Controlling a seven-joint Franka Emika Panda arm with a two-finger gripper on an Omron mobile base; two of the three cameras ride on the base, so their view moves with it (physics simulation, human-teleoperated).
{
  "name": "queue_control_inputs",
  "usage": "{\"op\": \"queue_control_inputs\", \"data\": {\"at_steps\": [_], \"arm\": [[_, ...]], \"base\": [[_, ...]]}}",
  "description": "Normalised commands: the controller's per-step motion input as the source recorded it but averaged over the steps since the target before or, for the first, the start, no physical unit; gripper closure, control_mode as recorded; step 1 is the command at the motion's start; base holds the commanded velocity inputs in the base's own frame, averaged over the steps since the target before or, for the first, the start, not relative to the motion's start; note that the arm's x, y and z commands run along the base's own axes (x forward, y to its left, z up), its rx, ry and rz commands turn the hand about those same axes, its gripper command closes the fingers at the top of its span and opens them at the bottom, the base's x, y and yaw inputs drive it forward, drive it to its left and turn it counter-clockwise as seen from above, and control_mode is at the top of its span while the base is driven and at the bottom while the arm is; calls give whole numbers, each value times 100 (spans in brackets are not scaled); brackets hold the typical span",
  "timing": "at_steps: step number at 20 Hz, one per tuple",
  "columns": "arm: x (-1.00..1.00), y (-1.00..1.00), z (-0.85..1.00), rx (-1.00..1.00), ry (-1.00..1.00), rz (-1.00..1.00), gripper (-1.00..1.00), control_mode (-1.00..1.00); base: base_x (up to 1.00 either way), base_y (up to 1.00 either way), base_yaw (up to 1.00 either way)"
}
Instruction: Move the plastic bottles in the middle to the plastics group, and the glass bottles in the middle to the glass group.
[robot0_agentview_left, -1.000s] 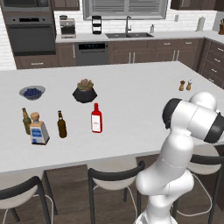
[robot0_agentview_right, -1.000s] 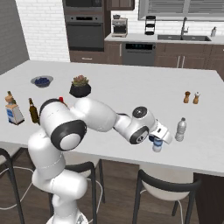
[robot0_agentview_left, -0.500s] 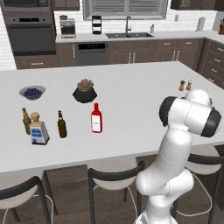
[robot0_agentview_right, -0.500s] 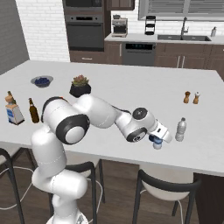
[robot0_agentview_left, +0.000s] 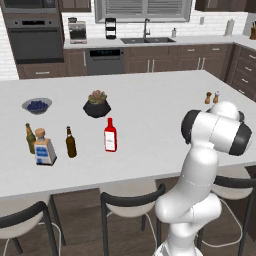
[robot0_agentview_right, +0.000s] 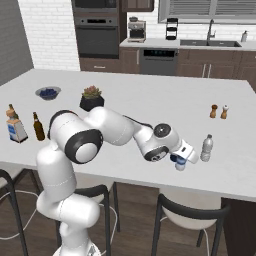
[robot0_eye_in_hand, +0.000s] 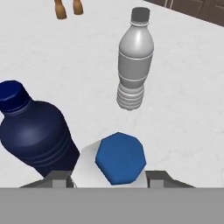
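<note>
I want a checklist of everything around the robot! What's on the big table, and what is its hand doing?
Surface: white island counter, bare patches between groups.
Job's things: small water bottle between the hand's fingers, beside dark blue bottle and greyish clear bottle; red bottle mid-counter; brown beer bottle, olive-green bottle and square clear bottle at left.
Clutter: blueberry bowl, potted plant, two shakers.
Hand: shut on the small water bottle.
Cables: nothing seen.
Surroundings: stools, oven, sink.
</note>
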Motion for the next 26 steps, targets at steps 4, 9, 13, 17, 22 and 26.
{"op": "queue_control_inputs", "data": {"at_steps": [4,9,13,17,22,26], "arm": [[0,0,0,0,0,0,100,-100],[0,0,0,0,0,0,-100,-100],[0,0,0,0,0,0,-100,-100],[0,0,0,0,0,0,-100,-100],[0,0,0,0,0,0,-100,-100],[-6,2,0,0,-1,0,-100,-100]], "base": [[0,0,0],[0,0,0],[0,0,0],[0,0,0],[0,0,0],[0,0,0]]}}
